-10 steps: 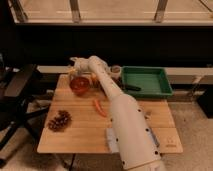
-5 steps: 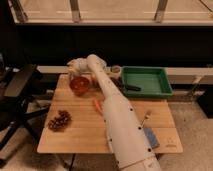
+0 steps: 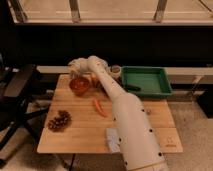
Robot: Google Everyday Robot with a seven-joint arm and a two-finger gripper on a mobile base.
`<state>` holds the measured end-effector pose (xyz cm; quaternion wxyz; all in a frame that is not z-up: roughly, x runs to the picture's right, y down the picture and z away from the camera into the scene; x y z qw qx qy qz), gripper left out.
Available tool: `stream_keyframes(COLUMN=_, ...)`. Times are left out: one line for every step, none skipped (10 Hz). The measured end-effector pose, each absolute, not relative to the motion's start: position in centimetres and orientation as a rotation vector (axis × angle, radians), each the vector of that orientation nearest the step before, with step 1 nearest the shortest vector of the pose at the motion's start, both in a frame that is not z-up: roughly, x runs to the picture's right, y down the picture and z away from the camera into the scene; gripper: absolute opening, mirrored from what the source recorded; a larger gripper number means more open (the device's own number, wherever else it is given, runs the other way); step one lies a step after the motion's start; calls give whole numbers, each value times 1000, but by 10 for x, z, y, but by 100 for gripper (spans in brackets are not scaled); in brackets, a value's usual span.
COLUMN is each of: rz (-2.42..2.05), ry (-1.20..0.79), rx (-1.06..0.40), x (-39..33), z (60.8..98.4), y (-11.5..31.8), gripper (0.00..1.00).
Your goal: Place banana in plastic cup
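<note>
From where I sit, the leftmost thing on the wooden table (image 3: 75, 137) is the dark bunch of grapes (image 3: 59, 120), well apart from the action and no worry to me. Further right and back sits the red-orange bowl (image 3: 79, 85), and right above its far rim is my gripper (image 3: 75, 65), reached out to the back left corner of the table. I cannot tell how it stands, nor whether it has anything in it.

The banana is my main trouble: I cannot pick it out with any certainty. There is a pale yellowish patch (image 3: 94, 80) just right of the bowl, tucked against the arm (image 3: 107, 85), and it may be the banana or the round fruit. If I commit to the wrong 1, the task fails at the first step.

The arm itself crosses the middle of the table, and the orange carrot (image 3: 100, 107) lies just beside it. A sideways sweep could knock the carrot or shove the bowl off the back edge.

Further right, near the back edge, I see a small pale cup (image 3: 116, 70), which I take to be the plastic cup, standing just beside the green tray (image 3: 146, 81). It looks light and narrow. I judge 2 risks there: the banana catching the rim and tipping the cup over, or the arm brushing it on the way across. A release off-centre would land the fruit in the tray instead.
</note>
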<state>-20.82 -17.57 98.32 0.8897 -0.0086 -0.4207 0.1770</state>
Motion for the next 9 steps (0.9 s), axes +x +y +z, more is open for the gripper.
stream_keyframes(rz=377, ry=-882, rx=-4, x=-205, z=978, y=-180, gripper=0)
stream_keyframes(rz=386, ry=-896, rx=15, x=-203, z=970, y=-186, gripper=0)
stream_keyframes(rz=398, ry=-909, rx=27, x=-202, z=965, y=-189, gripper=0)
stream_keyframes(rz=409, ry=-921, rx=36, x=-200, z=960, y=-192, gripper=0)
stream_keyframes(rz=418, ry=-931, rx=48, x=-198, z=955, y=-195, gripper=0)
stream_keyframes(rz=421, ry=-933, rx=66, x=-194, z=949, y=-199, gripper=0)
stream_keyframes(rz=421, ry=-931, rx=88, x=-190, z=942, y=-205, gripper=0)
stream_keyframes(rz=416, ry=-926, rx=107, x=-185, z=936, y=-211, gripper=0)
stream_keyframes(rz=410, ry=-921, rx=122, x=-181, z=931, y=-215, gripper=0)
